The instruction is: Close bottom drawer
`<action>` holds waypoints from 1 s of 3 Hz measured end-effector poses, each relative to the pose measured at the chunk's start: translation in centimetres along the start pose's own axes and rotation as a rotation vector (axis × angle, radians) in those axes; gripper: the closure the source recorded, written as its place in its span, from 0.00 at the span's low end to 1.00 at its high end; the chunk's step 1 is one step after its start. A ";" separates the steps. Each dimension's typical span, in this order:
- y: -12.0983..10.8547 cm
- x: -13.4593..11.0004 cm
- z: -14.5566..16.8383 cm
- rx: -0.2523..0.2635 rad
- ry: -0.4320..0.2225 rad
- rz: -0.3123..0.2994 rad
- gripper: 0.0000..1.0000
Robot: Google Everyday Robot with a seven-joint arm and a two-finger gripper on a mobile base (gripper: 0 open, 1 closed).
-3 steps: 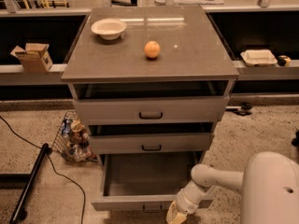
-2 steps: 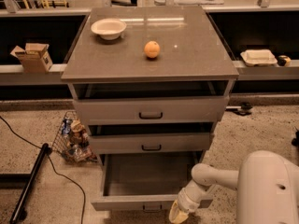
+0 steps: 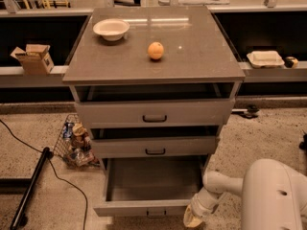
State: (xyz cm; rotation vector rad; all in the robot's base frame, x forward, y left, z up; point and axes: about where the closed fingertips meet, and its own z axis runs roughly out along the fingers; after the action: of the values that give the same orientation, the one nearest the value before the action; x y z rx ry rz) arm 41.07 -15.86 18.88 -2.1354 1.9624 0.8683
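So the body is basically one big smooth white shell [image 3: 274, 195], all rounded like a moulded plastic hood, with a couple of tiny dark dots on it that could be screws or holes, can't really tell. The arm [image 3: 219, 185] coming off its left side is the same glossy white, made of chunky tube segments with a ringed collar near the wrist. The gripper [image 3: 193, 219] sits at the bottom edge of the view, just left of the shell, and looks more cream or yellowish than the rest.
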 end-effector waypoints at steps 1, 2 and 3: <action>-1.1 1.8 0.1 0.060 0.016 -0.035 1.00; -2.4 2.8 0.2 0.120 0.016 -0.052 1.00; -2.5 2.9 0.2 0.125 0.016 -0.053 0.76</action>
State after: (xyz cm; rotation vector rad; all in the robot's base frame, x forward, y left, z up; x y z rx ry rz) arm 43.34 -17.92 16.59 -2.1200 1.9047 0.7028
